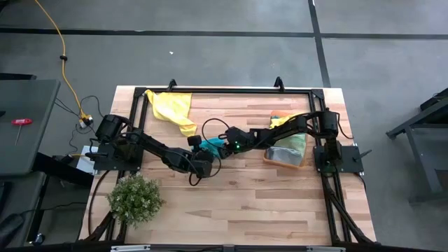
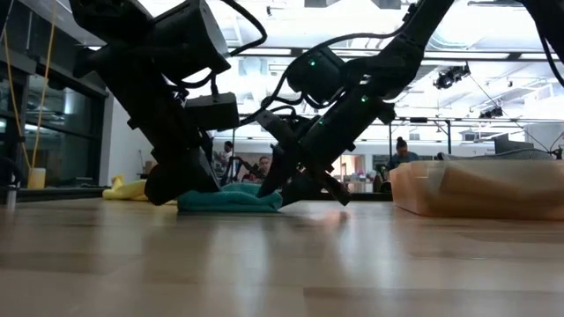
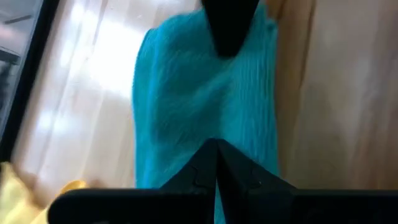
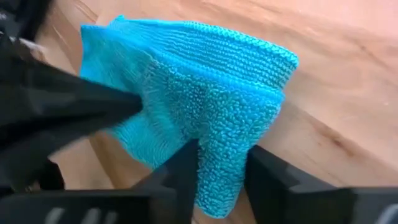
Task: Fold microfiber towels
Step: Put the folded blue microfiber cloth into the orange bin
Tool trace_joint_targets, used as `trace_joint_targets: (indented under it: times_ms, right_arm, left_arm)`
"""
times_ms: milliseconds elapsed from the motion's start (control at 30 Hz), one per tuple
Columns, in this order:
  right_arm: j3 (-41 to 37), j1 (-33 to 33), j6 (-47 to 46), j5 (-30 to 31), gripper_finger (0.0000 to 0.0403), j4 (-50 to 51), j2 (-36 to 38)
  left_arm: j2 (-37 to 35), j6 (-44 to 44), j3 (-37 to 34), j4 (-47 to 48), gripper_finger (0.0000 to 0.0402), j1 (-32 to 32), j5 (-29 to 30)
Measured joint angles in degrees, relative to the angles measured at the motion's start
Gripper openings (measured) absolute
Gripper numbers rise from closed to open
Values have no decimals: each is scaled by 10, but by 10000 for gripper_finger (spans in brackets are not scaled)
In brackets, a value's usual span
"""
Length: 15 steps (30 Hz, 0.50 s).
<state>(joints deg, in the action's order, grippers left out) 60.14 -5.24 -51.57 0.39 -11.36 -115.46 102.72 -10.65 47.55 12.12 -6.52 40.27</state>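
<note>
Both grippers meet at the teal towel (image 1: 215,145), folded small at the table's (image 1: 280,203) middle. The left gripper (image 3: 216,163) presses on it, fingers clenched together; the right gripper (image 4: 221,163) grasps its corner. Folding seems nearly finished; next probably needs a careful lift towards the orange bin (image 1: 285,155).

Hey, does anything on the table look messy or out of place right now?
The yellow towel lies crumpled at the table's far edge, one corner trailing inward, unfolded. Otherwise nothing stands out: the teal towel sits folded between both grippers.
</note>
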Motion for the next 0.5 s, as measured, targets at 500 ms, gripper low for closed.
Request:
trace_joint_targets:
  times_ms: [500]
  right_arm:
    - [-3,-13,157,102,4,260,125]
  left_arm:
    - [-240,4,1,74,0,-77,74]
